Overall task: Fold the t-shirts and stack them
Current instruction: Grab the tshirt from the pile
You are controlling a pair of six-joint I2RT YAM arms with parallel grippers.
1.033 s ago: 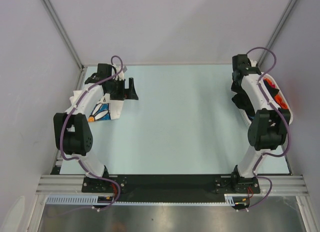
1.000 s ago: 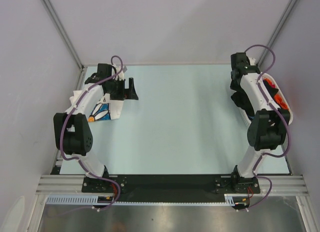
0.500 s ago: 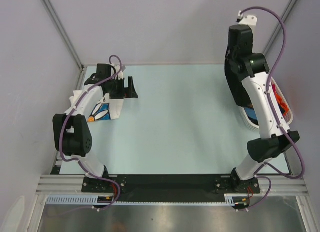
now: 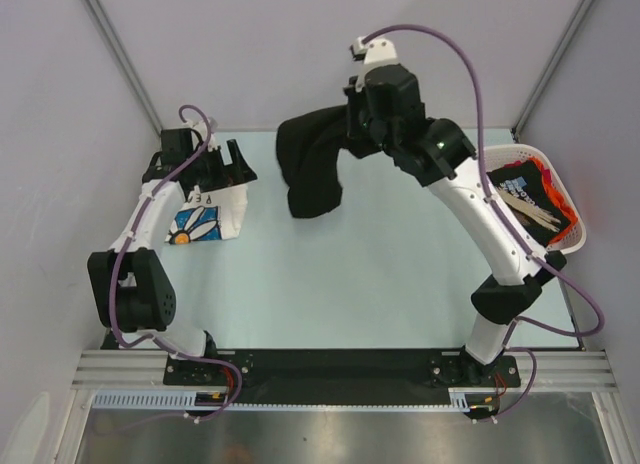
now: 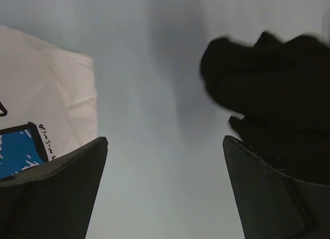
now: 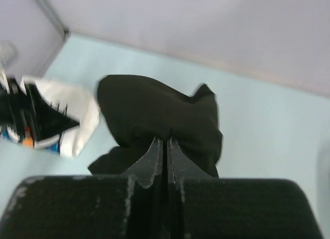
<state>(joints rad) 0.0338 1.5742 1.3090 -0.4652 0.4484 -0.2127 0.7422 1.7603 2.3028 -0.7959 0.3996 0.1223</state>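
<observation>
Black t-shirt, top view: bunched, hanging from the clenched right gripper, long axis roughly vertical, loose end pointing down toward the worktop. White t-shirt lies loosely folded beside the left gripper.

Left wrist view: left gripper spread wide and empty, with the black t-shirt beyond its right finger and the white t-shirt beyond its left.

Right wrist view: right gripper pinches the black t-shirt, which droops beyond it.

I count four t-shirts in sight: one black t-shirt, one white flower-print t-shirt, one dark printed t-shirt and one orange t-shirt. There is one white basket and one desk. Whether the basket hides more, I cannot tell.
</observation>
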